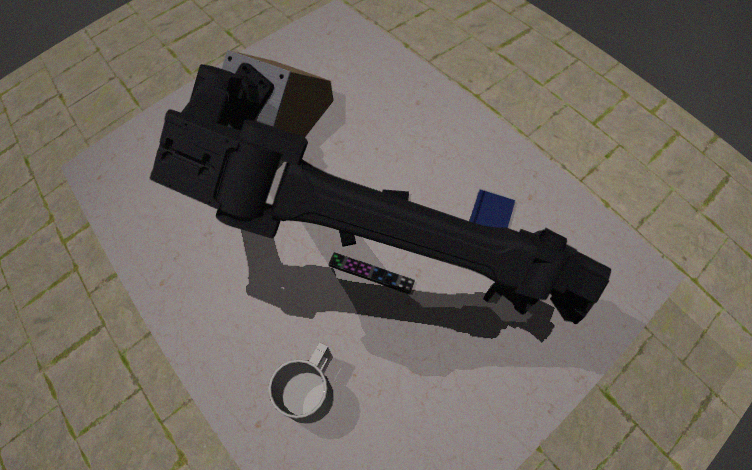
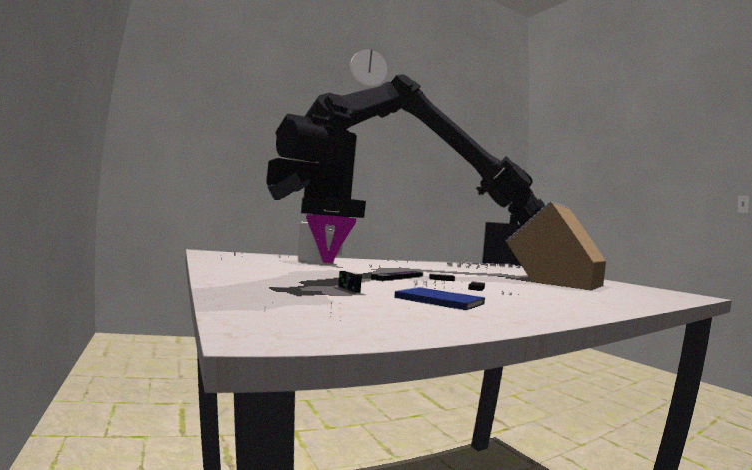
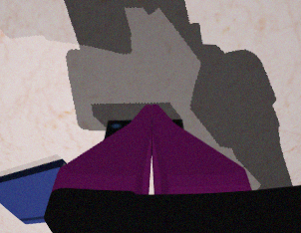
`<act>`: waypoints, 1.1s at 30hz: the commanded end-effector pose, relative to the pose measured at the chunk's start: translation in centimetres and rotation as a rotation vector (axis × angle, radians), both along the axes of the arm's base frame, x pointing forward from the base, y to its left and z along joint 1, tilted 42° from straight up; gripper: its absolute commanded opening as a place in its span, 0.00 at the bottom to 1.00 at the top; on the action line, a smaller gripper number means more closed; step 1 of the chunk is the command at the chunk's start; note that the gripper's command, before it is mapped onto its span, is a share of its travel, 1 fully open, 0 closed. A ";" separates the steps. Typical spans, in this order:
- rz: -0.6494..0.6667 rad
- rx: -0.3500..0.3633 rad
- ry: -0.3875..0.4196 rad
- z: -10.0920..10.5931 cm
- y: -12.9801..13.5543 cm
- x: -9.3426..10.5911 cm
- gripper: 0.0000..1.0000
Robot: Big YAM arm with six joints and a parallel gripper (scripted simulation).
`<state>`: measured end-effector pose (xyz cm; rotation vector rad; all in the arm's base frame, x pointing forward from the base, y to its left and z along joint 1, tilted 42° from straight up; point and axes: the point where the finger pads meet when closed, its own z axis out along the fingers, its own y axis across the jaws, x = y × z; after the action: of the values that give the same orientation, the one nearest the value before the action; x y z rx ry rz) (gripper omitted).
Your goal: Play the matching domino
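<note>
The line of dominoes (image 1: 372,272) (image 2: 396,275) lies face up; in the top view its left end is green and its right end white, with magenta and blue halves between. A domino (image 2: 349,282) (image 3: 113,129) stands on edge apart from the line, green and blue pips on its face in the exterior view. Two face-down dominoes lie flat: one (image 1: 347,238) (image 2: 441,277) near the green end, one (image 1: 395,195) (image 2: 476,286) farther off, both partly under the arm in the top view. My gripper (image 2: 329,260) (image 3: 151,115) is shut and empty, above table height, its tips overlapping the standing domino in the wrist view.
A blue book (image 1: 494,209) (image 2: 438,298) (image 3: 25,195) lies near the standing domino. A white mug (image 1: 300,390) (image 2: 308,249) stands on the far side of the line. The brown block (image 1: 308,105) (image 2: 560,251) is by the arm's base. The arm spans above the table.
</note>
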<state>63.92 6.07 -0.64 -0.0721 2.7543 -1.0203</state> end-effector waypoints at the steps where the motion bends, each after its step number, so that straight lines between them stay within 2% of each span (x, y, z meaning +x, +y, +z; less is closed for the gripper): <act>1: 0.015 0.014 -0.052 1.7 0.8 2.0 0.00; 2: 0.010 0.004 -0.016 0.5 0.5 0.4 0.00; 11: 0.022 0.011 -0.046 -0.4 -0.6 2.1 0.00; 18: 0.022 0.011 -0.046 -0.4 -0.6 2.1 0.00; 19: 0.020 0.007 -0.031 -0.5 -0.2 1.3 0.00; 33: 0.022 0.006 -0.027 -1.1 -1.0 1.4 0.00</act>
<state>65.04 5.29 -1.81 -0.0848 2.7353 -1.0081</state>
